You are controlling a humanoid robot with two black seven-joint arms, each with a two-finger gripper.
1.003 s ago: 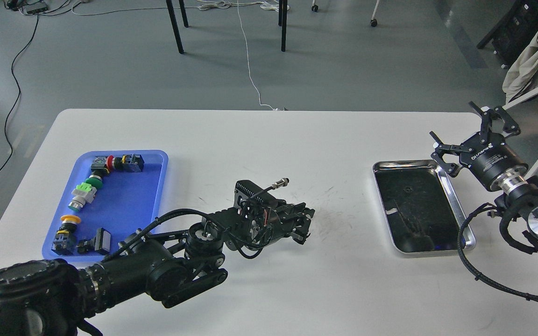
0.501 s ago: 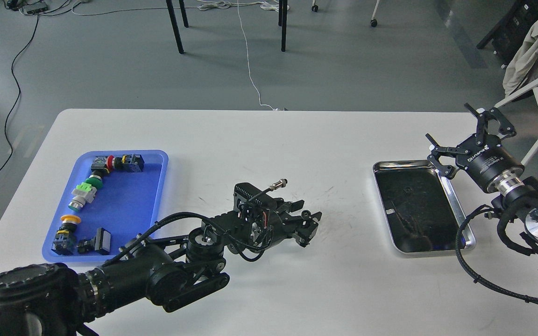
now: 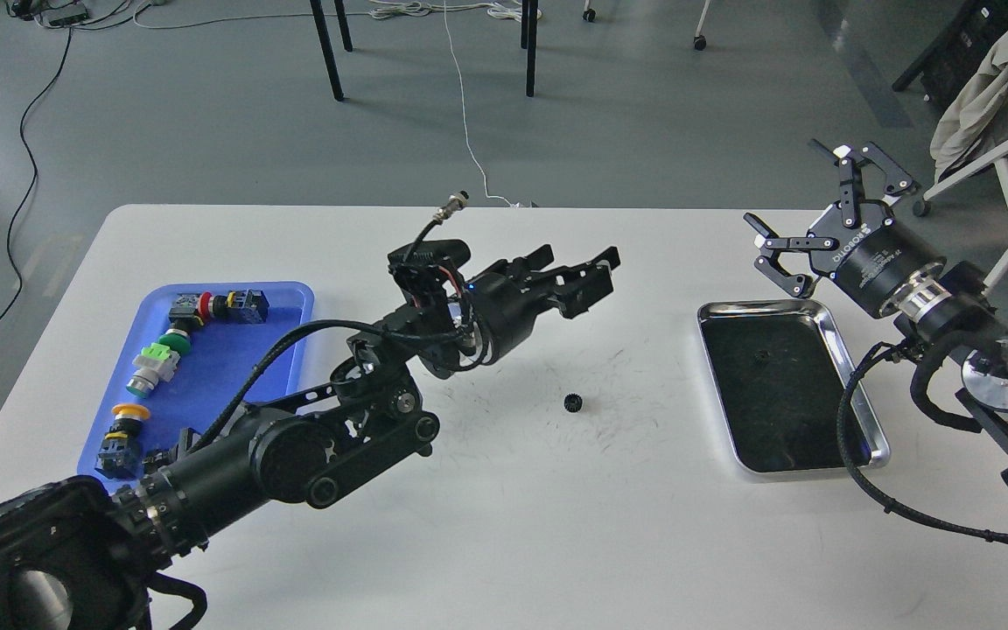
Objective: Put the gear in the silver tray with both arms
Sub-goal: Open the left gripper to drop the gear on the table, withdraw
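Observation:
A small black gear [image 3: 572, 402] lies alone on the white table, left of the silver tray [image 3: 864, 398]. A second small dark gear [image 3: 762, 354] lies on the tray's dark floor. My left gripper [image 3: 581, 268] is open and empty, raised above the table, up and behind the loose gear. My right gripper [image 3: 808, 210] is open and empty, held in the air above the tray's far edge.
A blue plastic tray [image 3: 233, 385] with several push-button switches stands at the table's left. A chair with cloth [image 3: 985, 114] is beyond the right edge. Table legs and cables are on the floor behind.
My left gripper let go of the gear, which stays on the table, and rose up and back. My right gripper moved up and to the left, toward the tray's far edge.

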